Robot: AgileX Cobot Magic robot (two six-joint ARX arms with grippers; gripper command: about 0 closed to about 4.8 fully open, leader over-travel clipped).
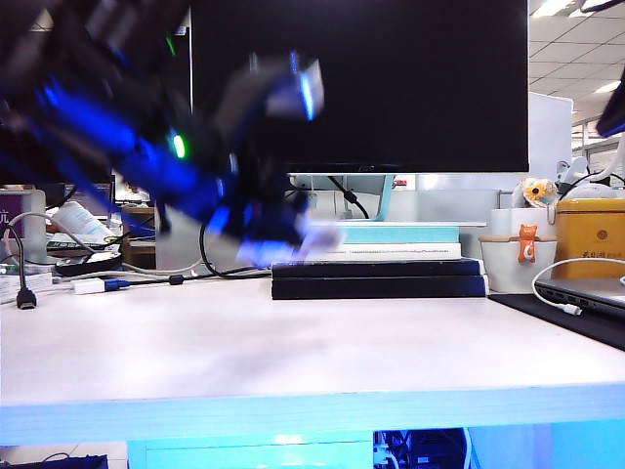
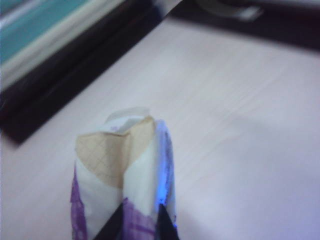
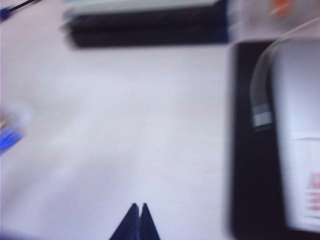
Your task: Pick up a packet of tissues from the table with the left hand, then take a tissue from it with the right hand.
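The left gripper (image 2: 140,222), a bulky black arm end with blue sheen and a green light, is nearly closed: its two dark fingertips (image 2: 116,226) pinch the small soft clear-plastic packet of white tissues with purple print (image 2: 122,175) by its near end. The packet stands out beyond the fingertips, its far end showing a tan cross-hatched flap. In the exterior view the same gripper (image 1: 293,239) is blurred and sits above the wide pale wood-grain table with the light blue front edge (image 1: 293,352), with the packet (image 1: 311,237) a pale smear at its tip, clear of the table top. Just behind the packet lies a stack of flat books, black below and teal and white above (image 1: 391,262).

The right gripper (image 3: 138,220), dark and angular with blue sheen, has its two slim fingertips pressed together with nothing between them. It hangs over bare table (image 3: 130,130), and off to one side of it sit a black mat (image 3: 252,150) and a grey laptop (image 3: 300,135) with a white cable (image 3: 262,90). The picture is too blurred to tell finer detail.
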